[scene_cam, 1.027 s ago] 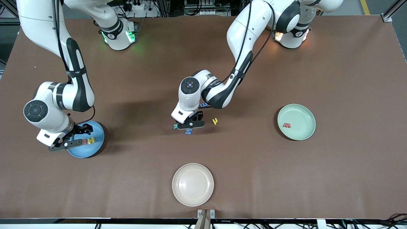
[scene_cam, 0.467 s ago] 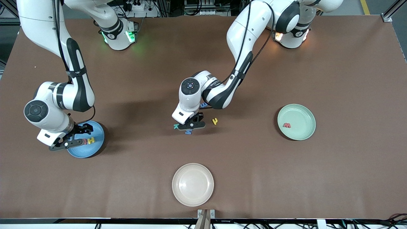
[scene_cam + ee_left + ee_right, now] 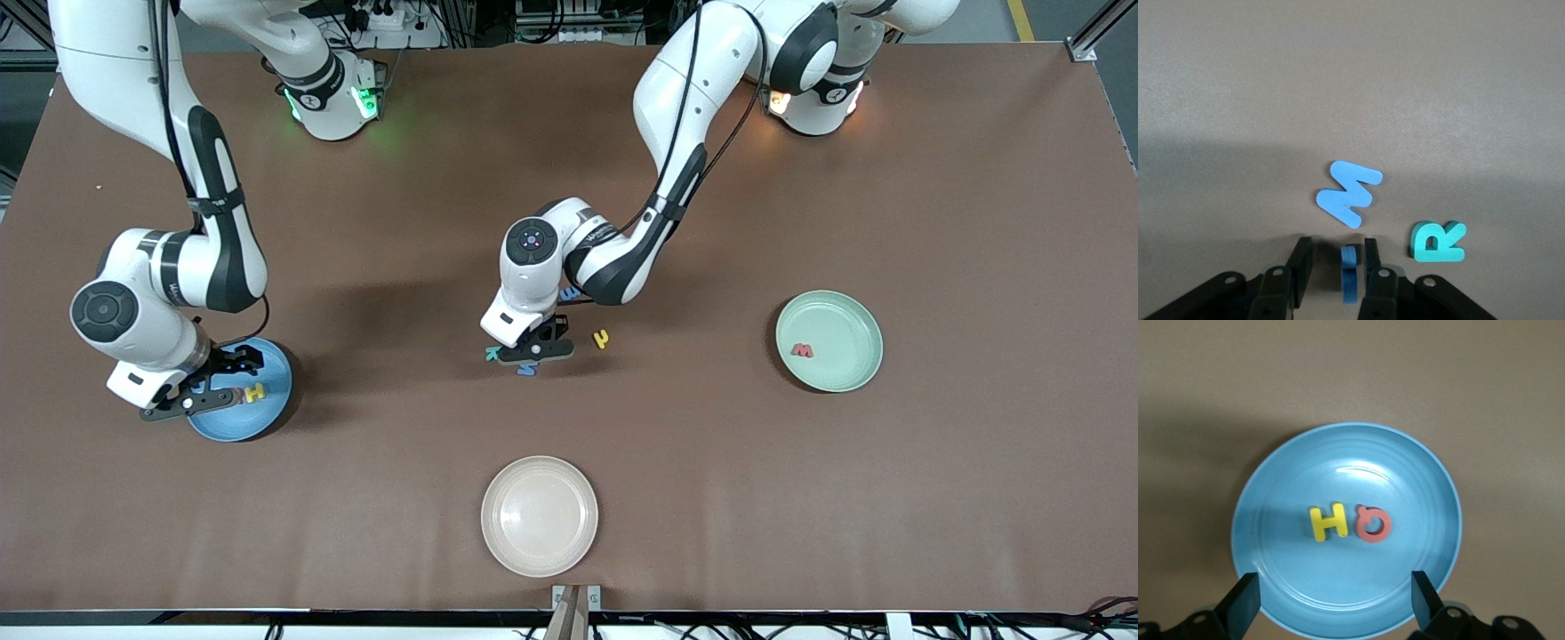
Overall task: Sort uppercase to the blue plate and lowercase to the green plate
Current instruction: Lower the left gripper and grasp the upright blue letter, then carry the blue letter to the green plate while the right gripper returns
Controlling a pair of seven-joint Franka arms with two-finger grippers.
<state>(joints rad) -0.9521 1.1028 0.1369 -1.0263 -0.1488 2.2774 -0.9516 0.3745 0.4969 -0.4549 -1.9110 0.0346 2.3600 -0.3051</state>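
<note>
The blue plate [image 3: 1271,587] at frame left holds yellow H [image 3: 1328,522] and red Q [image 3: 1373,524], under the right gripper [image 3: 1331,603], fingers apart. At centre, the left gripper [image 3: 1337,263] is closing on a blue letter [image 3: 1349,273], edge-on between its fingers, beside M [image 3: 1348,193] and R [image 3: 1438,242].

The blue plate [image 3: 1271,580] looks like smooth, glossy plastic that catches a highlight. The yellow H [image 3: 1329,522], red Q [image 3: 1373,525], blue M [image 3: 1348,193] and teal R [image 3: 1438,241] look like matt foam. The brown table cover [image 3: 889,498] is dull and finely grained.
</note>
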